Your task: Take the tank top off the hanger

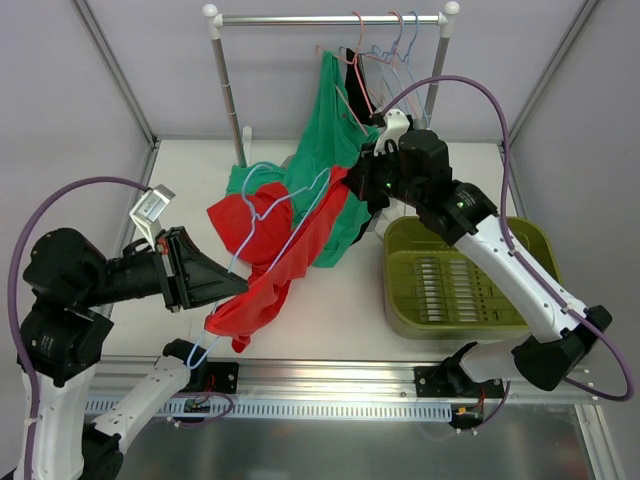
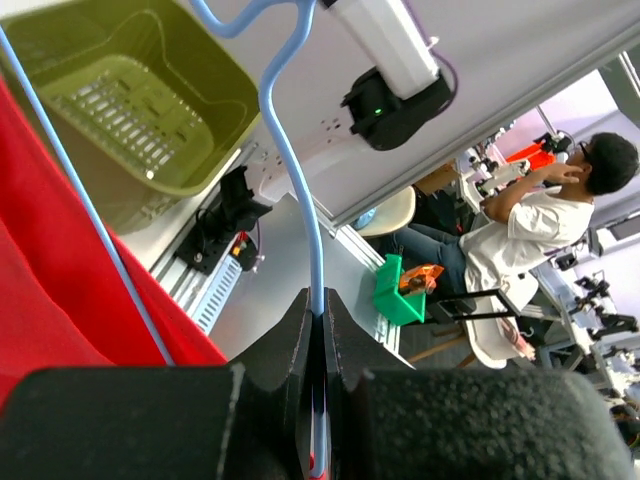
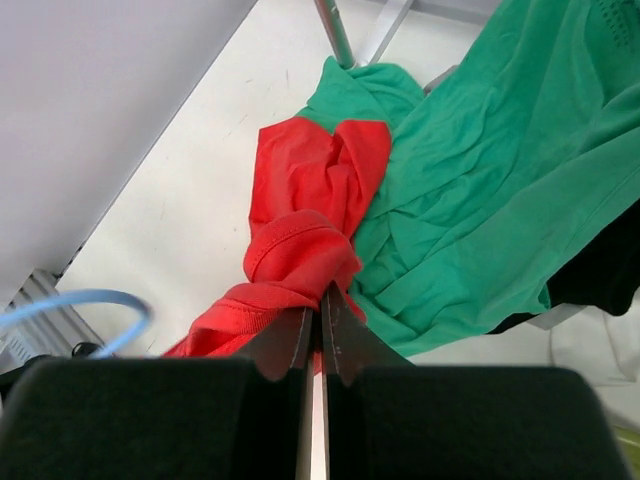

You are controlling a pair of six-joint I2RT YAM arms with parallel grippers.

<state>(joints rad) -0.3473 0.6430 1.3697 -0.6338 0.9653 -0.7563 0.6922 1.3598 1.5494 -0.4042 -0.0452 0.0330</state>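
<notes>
The red tank top hangs bunched on the pale-blue hanger above the table's middle left. My left gripper is shut on the hanger's wire; in the left wrist view the wire runs up out of the closed jaws, with red fabric to its left. My right gripper is shut on a twisted fold of the tank top, pinched at the jaw tips and pulled toward the upper right. A blurred bit of the hanger shows at left.
A green top hangs from the back rail and drapes onto the table beside the red one. A black top and pink hangers hang there too. An olive basket stands at the right.
</notes>
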